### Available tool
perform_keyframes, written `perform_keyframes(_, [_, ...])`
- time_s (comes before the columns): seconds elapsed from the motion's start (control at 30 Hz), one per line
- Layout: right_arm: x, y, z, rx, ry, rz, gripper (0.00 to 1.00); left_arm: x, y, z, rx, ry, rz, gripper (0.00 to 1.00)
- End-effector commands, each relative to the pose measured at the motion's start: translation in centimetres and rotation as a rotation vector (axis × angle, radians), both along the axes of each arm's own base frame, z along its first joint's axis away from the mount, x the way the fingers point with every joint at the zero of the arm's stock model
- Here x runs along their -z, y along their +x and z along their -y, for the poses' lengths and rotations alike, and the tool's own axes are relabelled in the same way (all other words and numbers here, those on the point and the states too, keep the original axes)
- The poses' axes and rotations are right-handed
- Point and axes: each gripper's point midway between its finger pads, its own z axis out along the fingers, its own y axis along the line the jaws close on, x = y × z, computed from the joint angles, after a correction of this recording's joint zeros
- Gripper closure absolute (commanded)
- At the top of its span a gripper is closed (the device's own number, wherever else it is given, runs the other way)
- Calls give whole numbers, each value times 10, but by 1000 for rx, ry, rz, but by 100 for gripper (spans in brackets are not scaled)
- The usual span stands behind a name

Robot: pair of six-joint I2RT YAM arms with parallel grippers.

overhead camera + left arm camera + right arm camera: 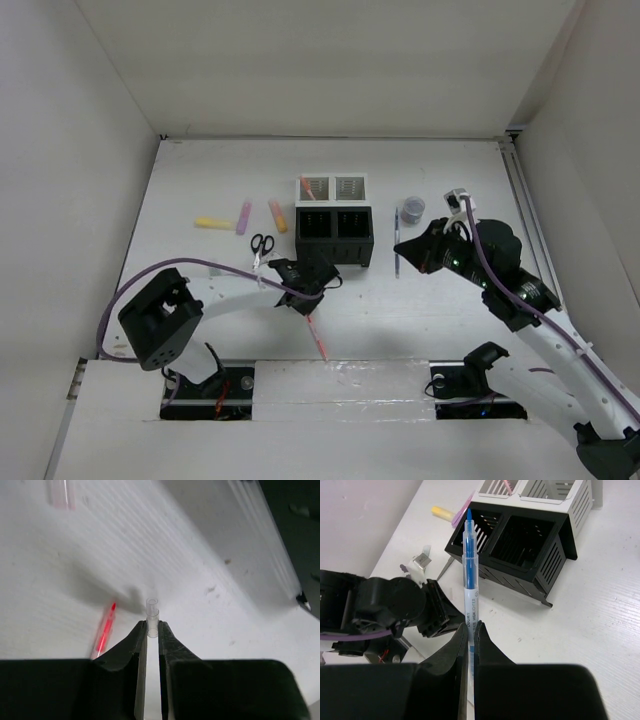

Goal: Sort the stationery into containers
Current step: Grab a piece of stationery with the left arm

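- The right gripper has its fingers clamped on the blue pen, held at 3 o'clock of the black compartments.
- The left gripper has its fingers pinched on a clear tube.
- The red pen lies on the table at the left gripper's 6 o'clock.

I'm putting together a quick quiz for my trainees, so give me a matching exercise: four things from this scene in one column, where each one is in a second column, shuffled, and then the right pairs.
Things
1. blue pen
2. clear tube
3. scissors
4. yellow highlighter

Places
A. on the table, just left of the black compartments
B. clamped between the right fingers
C. on the table, left of the pink highlighter
D. pinched between the left fingers

Pairs: 1-B, 2-D, 3-A, 4-C
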Motion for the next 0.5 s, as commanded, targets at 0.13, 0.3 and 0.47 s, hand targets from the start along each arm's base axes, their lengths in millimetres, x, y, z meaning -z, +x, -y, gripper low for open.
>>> perform_keyframes(0.13, [-10, 5, -9, -30, 18, 36, 100, -55, -6, 15, 43, -67, 109, 100])
perform_keyframes(0.3, [-17, 8, -9, -21, 21, 46, 100, -105, -3, 22, 67, -93, 243, 100])
perform_keyframes(0.47, [-24, 6, -15, -57, 38, 59, 100, -157, 8, 18, 169, -90, 432, 100])
